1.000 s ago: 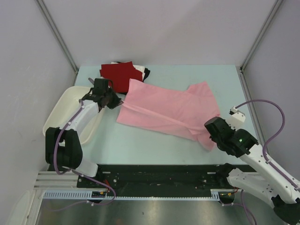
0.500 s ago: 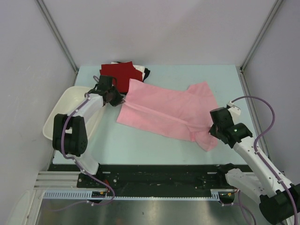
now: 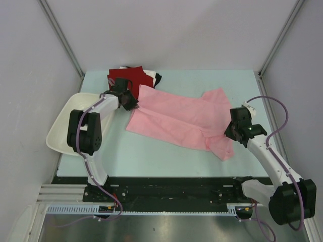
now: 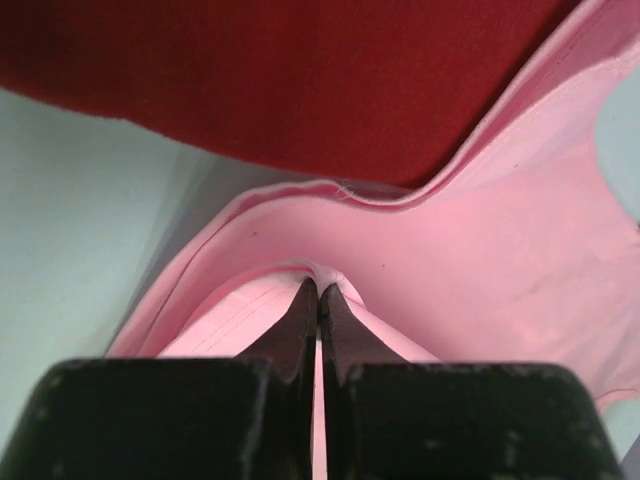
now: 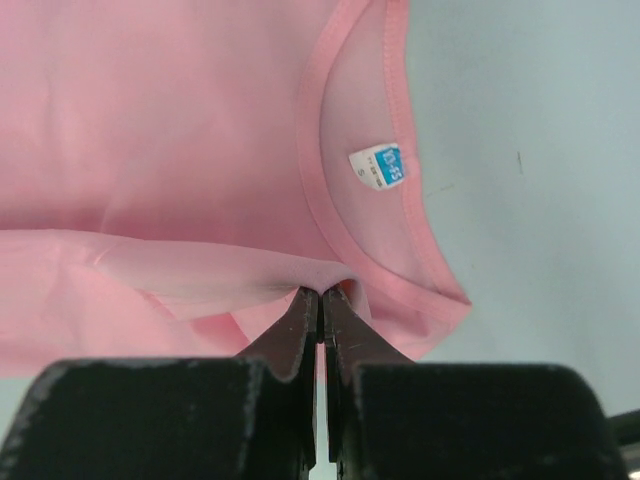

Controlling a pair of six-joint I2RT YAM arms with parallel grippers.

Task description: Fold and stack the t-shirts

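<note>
The pink shirt (image 3: 181, 121) lay spread across the middle of the table (image 3: 202, 80), slanting from its far-left corner down to its near-right end, with a long crease running along it. The left gripper (image 3: 133, 104) was at the shirt's left edge, and the left wrist view showed the gripper (image 4: 318, 290) clenched on a pinched-up fold of pink cloth, its jaws pressed together with the fabric between the tips. Just beyond that fold the pink edge met the red shirt (image 4: 300, 80). From above, the red shirt (image 3: 128, 80) sat folded at the far-left corner of the table, on top of a white shirt (image 3: 150, 75) and a black shirt (image 3: 158, 78) that showed only at its right side. The right gripper (image 3: 228, 133) was at the pink shirt's right end, and the right wrist view showed that gripper (image 5: 320, 295) also clamped on a raised pleat of pink cloth, just beside the collar (image 5: 318, 190). A small blue and white label (image 5: 381, 166) was visible inside the neck opening. A white tub (image 3: 65, 126) hung over the table's left edge, beside the left arm.
</note>
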